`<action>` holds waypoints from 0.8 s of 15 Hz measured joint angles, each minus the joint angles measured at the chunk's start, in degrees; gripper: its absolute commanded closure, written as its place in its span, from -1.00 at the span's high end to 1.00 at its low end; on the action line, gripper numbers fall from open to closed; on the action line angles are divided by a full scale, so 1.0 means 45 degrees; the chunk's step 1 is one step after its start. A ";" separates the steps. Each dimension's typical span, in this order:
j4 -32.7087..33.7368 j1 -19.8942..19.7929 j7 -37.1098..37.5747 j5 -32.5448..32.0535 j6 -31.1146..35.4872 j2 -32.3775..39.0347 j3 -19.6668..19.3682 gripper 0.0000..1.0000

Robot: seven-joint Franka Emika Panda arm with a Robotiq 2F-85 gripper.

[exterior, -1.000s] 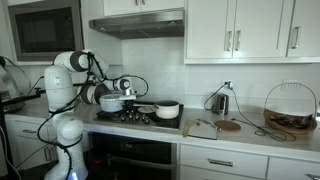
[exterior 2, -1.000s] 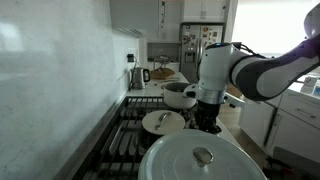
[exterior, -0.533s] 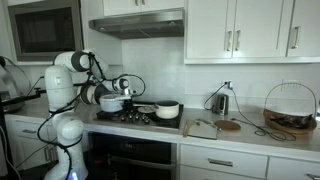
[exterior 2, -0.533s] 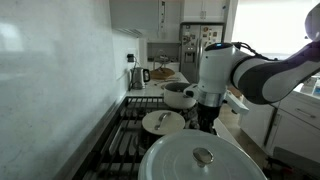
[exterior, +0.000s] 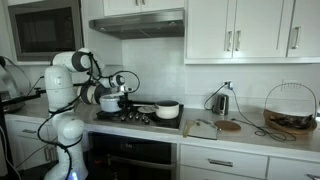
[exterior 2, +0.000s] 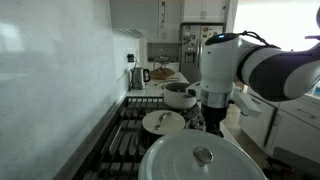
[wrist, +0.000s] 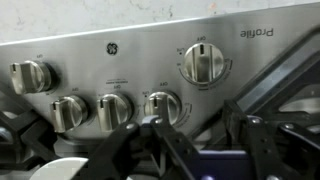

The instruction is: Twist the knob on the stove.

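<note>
The stove [exterior: 141, 118] is a black gas cooktop with dark grates [exterior 2: 124, 136], seen in both exterior views. Its steel front panel fills the wrist view with several knobs: a large one [wrist: 203, 63] at upper right and a row of smaller ones lower down. My gripper [wrist: 197, 126] hangs just in front of that panel, open, with nothing between the jaws. The left fingertip [wrist: 150, 124] sits right below the rightmost small knob [wrist: 163, 105], without gripping it. In the exterior views the gripper [exterior: 125, 99] [exterior 2: 212, 121] points down at the stove's front edge.
White pots [exterior: 112, 102] [exterior: 168, 110] stand on the burners, and a big white lid [exterior 2: 200, 158] lies close to the camera. A kettle [exterior: 220, 102], a cutting board [exterior: 229, 125] and a wire basket [exterior: 290, 108] are on the counter. A microwave [exterior: 45, 30] and a hood [exterior: 138, 24] hang above.
The jaws have gone from shut to open, and the wrist has risen slightly above the stove's front edge.
</note>
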 measured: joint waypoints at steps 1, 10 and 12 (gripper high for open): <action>0.0234 0.0120 0.0151 0.0006 -0.0444 -0.0041 0.0123 0.97; 0.1623 0.0151 0.0242 -0.0036 -0.3777 -0.0745 0.0134 1.00; 0.1876 0.0105 0.0224 -0.0066 -0.4147 -0.0777 0.0087 1.00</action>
